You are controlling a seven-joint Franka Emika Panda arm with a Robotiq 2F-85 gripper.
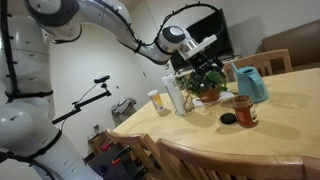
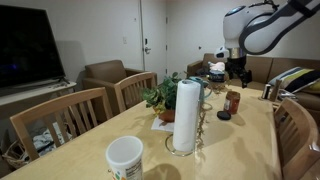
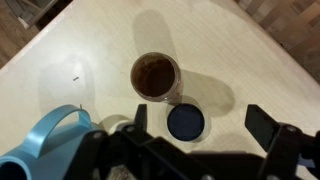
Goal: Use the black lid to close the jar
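The jar stands open on the light wooden table, its reddish-brown contents showing from above in the wrist view. The black lid lies flat on the table just beside it. My gripper is open and empty, high above them, with the lid between its two fingers in the wrist view. In both exterior views the jar and the lid sit below the gripper.
A teal pitcher stands close to the jar. A potted plant, a paper towel roll and a pale cup stand on the table. Wooden chairs surround it.
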